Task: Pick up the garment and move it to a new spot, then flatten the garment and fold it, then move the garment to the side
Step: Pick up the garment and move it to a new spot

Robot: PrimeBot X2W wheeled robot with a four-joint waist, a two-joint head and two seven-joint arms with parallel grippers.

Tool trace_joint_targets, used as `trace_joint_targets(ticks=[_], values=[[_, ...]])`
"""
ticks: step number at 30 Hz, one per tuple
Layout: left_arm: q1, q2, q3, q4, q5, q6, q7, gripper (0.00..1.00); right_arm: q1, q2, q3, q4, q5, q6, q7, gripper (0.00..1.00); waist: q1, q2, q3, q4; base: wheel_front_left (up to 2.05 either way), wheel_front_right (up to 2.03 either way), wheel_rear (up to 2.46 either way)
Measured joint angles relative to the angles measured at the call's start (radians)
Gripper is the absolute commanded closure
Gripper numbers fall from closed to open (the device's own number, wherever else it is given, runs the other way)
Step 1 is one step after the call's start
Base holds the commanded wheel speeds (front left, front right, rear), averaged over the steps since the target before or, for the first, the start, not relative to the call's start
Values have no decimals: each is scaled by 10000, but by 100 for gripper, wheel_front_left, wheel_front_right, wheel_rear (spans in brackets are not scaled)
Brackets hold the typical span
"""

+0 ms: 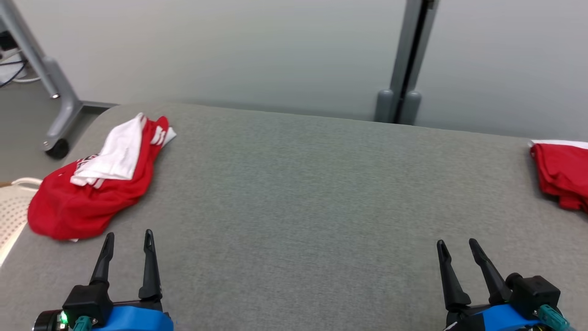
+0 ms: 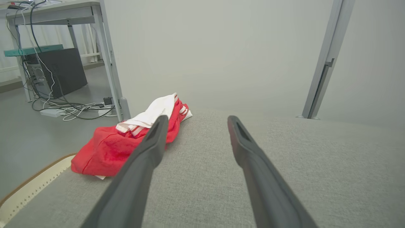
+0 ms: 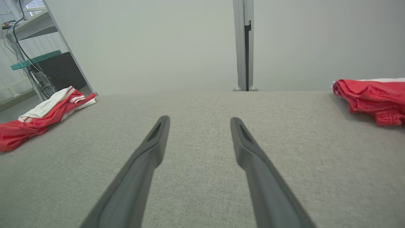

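A crumpled red and white garment lies at the far left of the grey fabric-covered table; the wrist views show the same garment. A second red garment lies folded at the table's right side, partly cut off by the head view. My left gripper is open and empty, just in front and to the right of the left garment, apart from it. At the lower right of the head view my right gripper is open and empty above bare table.
A grey desk leg with a caster stands on the floor beyond the table's left corner. A white perforated basket sits off the left edge. A grey post rises behind the table. A computer and cables lie under the desk.
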Motion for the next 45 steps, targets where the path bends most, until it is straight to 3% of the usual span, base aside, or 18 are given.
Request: trace_joint_targets(ticks=[16,24,33,45], values=[[109,58,251,-113,-48,151,2,0,-112,6,420,117,-52,0,-86,0,0,0,72,2032,0,0,0],[296,69,485,-127,-167,238,2,0,-161,6,546,117,-52,0,-134,0,0,0,129,2735,0,0,0],[332,52,598,-148,-186,263,2,0,-166,8,639,130,-67,0,-130,0,0,-1,159,2859,0,0,0],[-367,-54,903,-88,-468,355,2,0,-360,-61,554,-447,-483,0,59,0,0,-2,725,2260,0,0,0]])
